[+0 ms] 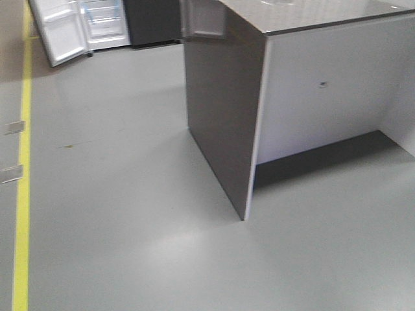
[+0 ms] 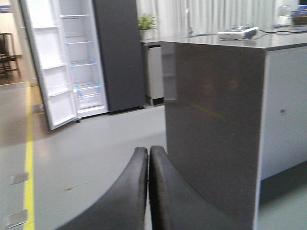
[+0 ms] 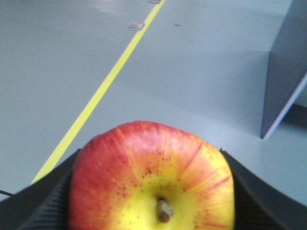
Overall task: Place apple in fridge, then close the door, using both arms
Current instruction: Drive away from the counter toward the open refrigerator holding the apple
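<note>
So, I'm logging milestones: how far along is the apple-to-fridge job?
Done: the round red-and-yellow apple sits gripped in the right gripper. In hand: the carry, since the tall dark grey fridge stands across the floor, its white-lined door open. Left: place the apple inside, then close the door; the left gripper is shut and empty.

even, soft indoor light throughout. the front view is slightly blurred, with a pale sheen on the floor [image 1: 172, 249] and glare on the counter top [image 1: 337, 13]; dark shadow lies under it. the apple [image 3: 151, 177] looks sharp, evenly lit.
</note>
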